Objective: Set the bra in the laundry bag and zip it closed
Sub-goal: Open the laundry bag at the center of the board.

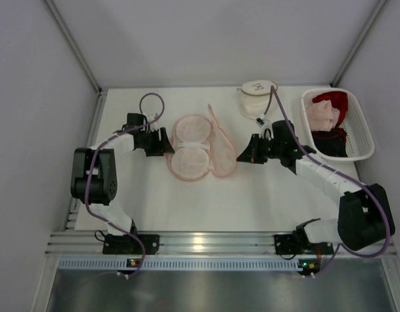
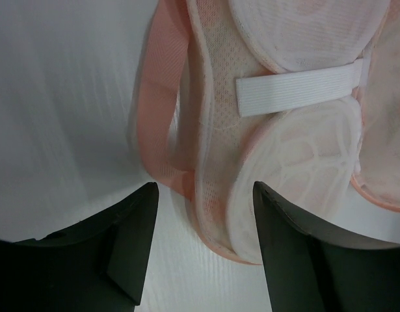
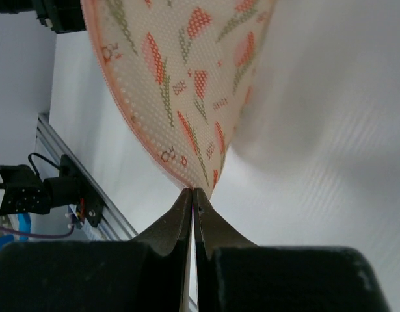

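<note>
The white table (image 1: pixel 154 201) carries a white basket (image 1: pixel 359 140) of clothes at its far right. At the middle lies the pink mesh laundry bag (image 1: pixel 222 153), unzipped and spread open, its long axis running from far to near, its lid folded out to the right. The bag's left half has 2 round cups in line, 1 far and 1 near. The right gripper (image 1: pixel 240 158) has its jaws pinched tight on the lid's right rim. The left gripper (image 1: pixel 167 142) is at the bag's left edge, jaws partly spread around the rim, clamping nothing.
</note>
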Controlling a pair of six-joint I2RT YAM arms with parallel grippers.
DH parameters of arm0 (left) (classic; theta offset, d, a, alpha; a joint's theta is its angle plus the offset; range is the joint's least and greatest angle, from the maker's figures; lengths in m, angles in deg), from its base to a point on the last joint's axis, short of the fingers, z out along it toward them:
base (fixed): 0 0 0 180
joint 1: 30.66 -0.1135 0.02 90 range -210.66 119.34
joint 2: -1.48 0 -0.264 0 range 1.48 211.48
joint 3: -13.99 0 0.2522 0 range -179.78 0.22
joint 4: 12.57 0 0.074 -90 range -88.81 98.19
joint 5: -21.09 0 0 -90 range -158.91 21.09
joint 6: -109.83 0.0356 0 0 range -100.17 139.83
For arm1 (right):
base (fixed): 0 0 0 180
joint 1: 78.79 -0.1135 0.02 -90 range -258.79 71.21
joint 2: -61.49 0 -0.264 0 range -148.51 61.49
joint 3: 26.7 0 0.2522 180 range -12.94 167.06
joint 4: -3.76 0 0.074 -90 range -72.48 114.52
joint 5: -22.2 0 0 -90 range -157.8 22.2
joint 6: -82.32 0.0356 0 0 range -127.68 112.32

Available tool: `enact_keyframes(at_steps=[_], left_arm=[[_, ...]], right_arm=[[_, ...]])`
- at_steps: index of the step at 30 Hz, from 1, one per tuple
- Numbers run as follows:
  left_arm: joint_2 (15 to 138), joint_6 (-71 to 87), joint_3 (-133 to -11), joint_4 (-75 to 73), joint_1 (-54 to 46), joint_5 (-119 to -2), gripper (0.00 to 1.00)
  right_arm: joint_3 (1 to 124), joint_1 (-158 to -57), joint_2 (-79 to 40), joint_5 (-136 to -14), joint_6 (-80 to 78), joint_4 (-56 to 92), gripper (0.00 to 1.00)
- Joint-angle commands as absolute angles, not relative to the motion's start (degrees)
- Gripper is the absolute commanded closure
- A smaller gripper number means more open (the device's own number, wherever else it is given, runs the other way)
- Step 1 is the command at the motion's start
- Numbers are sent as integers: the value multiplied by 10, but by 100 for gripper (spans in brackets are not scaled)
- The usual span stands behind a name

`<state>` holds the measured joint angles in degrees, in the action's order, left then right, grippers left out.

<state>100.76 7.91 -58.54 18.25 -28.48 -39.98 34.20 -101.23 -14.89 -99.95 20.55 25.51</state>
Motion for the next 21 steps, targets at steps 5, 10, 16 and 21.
enact_keyframes(at_steps=[5,10,16,21], left_arm=[[999,74,-594,157,-258,-425,39],[987,81,-560,161,-249,-453,72],[971,101,-527,180,-249,-390,61],[942,104,-536,194,-246,-381,51]], right_arm=[[289,-958,-76,-1003,236,330,100],[285,-933,-67,-964,200,407,95],[309,-882,-62,-869,127,487,95],[327,-866,-52,-894,100,449,80]])
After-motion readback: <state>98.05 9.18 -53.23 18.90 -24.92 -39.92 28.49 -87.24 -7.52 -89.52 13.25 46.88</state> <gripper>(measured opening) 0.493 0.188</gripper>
